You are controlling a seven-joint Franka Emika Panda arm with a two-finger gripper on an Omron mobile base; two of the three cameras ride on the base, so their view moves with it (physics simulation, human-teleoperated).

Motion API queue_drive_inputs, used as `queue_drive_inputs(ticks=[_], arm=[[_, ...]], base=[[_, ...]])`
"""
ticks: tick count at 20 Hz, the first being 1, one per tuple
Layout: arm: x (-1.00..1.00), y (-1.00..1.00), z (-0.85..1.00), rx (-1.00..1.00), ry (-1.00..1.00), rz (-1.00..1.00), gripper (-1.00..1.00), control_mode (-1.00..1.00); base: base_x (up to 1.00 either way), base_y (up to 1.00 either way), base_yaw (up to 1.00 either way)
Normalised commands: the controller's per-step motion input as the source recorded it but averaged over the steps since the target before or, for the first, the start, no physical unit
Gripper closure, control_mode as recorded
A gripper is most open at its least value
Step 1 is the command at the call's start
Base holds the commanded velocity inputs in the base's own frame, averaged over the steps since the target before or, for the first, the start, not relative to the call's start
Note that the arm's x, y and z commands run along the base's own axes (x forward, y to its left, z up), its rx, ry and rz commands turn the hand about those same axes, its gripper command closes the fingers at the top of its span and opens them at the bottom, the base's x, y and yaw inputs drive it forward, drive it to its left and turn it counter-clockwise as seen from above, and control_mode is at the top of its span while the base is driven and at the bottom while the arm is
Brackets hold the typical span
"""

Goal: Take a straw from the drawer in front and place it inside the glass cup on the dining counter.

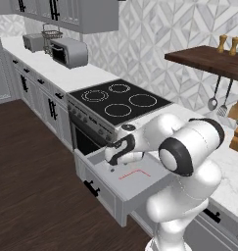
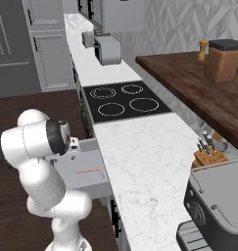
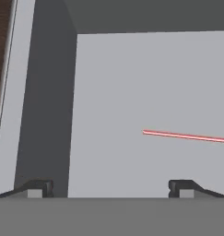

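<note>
I see the wide light-grey drawer [image 1: 121,188] pulled open below the bench edge beside the black cooktop [image 1: 118,101]. The thin red straw [image 3: 186,136] lies flat on its floor, toward the front panel. My jaws [image 3: 111,188] hover spread wide above the floor, holding nothing.

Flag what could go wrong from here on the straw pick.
1. In the hand view the straw lies off to one side of the open pincer, not between its fingertips; closing now would likely miss.
2. The straw is thin and flat on the drawer floor, so the fingertips may scrape the floor or roll it away.
3. The hand hangs near the drawer's side wall; a sideways correction could clip it.
</note>
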Motion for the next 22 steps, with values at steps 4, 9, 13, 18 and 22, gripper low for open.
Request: queue_drive_inputs(ticks=[4,9,13,18,22], arm=[[0.57,0.00,-0.54,0.01,0.16,0.00,-1.00,-1.00],[0.29,0.10,-0.48,0.00,0.12,0.00,-1.00,-1.00],[0.09,0.34,-0.44,0.00,0.09,0.00,-1.00,-1.00],[0.01,0.53,-0.38,0.00,0.07,0.00,-1.00,-1.00],[-0.08,0.78,-0.19,0.00,0.03,0.00,-1.00,-1.00]], base=[[0.00,0.00,0.00],[0.00,0.00,0.00],[0.00,0.00,0.00],[0.00,0.00,0.00],[0.00,0.00,0.00]])
